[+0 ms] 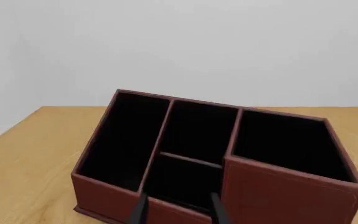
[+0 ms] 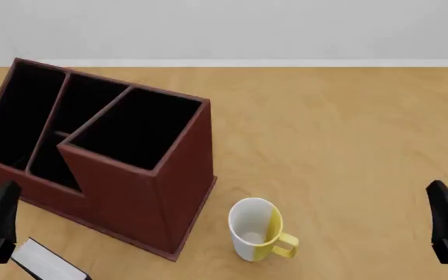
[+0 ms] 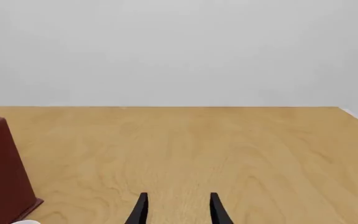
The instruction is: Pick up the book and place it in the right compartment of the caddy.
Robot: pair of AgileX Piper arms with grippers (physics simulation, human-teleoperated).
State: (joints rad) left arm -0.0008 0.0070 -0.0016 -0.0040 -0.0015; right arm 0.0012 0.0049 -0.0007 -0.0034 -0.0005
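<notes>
The reddish-brown caddy (image 2: 179, 192) stands at the table's left, its black-lined compartments open upward. Its right compartment (image 2: 135, 128) is the large square one with the tallest walls, also in the left wrist view (image 1: 291, 144). The book (image 2: 45, 263) lies flat at the near left, in front of the caddy, white page block showing, partly cut off by the frame edge. My left gripper (image 1: 177, 212) is open, hovering just in front of the caddy (image 1: 278, 196) with nothing between its fingers. My right gripper (image 3: 177, 210) is open over bare table at the near right.
A white mug with a yellow side and handle (image 2: 256, 229) stands just right of the caddy's near corner. The wooden table (image 2: 340, 134) stretches to the right and back. A pale wall closes the far side.
</notes>
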